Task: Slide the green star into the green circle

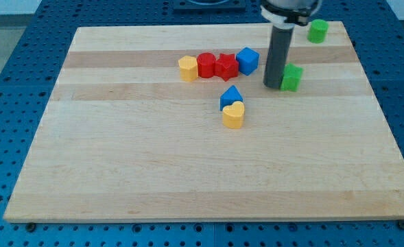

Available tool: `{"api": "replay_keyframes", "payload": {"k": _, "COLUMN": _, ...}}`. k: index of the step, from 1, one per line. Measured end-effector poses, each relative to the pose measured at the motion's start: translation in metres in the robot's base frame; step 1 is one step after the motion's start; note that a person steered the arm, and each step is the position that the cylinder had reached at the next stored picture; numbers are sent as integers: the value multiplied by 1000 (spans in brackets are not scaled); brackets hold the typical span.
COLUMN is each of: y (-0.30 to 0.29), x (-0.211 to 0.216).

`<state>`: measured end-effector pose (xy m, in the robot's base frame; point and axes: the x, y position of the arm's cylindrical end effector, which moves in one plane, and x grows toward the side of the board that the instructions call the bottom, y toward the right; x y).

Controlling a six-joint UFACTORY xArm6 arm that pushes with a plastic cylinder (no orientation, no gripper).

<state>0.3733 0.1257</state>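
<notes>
Star [292, 77] just right of my tip [273, 86], below circle [317, 31]

eight blocks sit on the desk [119, 171]. two are green: one green star [292, 77] and one green circle [317, 31]. two are red: one red circle [206, 64] and one red star [226, 66]. two are blue: one blue cube [247, 60] and one blue block [230, 97] that looks like a triangle, though its lower part is hidden. two are yellow: one yellow hexagon [187, 68] and one yellow heart [233, 115]. one rod, with my tip [274, 85].
</notes>
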Motion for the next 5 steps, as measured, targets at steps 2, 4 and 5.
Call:
{"api": "replay_keyframes", "payload": {"k": 2, "y": 39, "x": 23}}
{"api": "replay_keyframes", "payload": {"k": 4, "y": 51, "x": 25}}
{"api": "replay_keyframes", "payload": {"k": 5, "y": 52, "x": 19}}
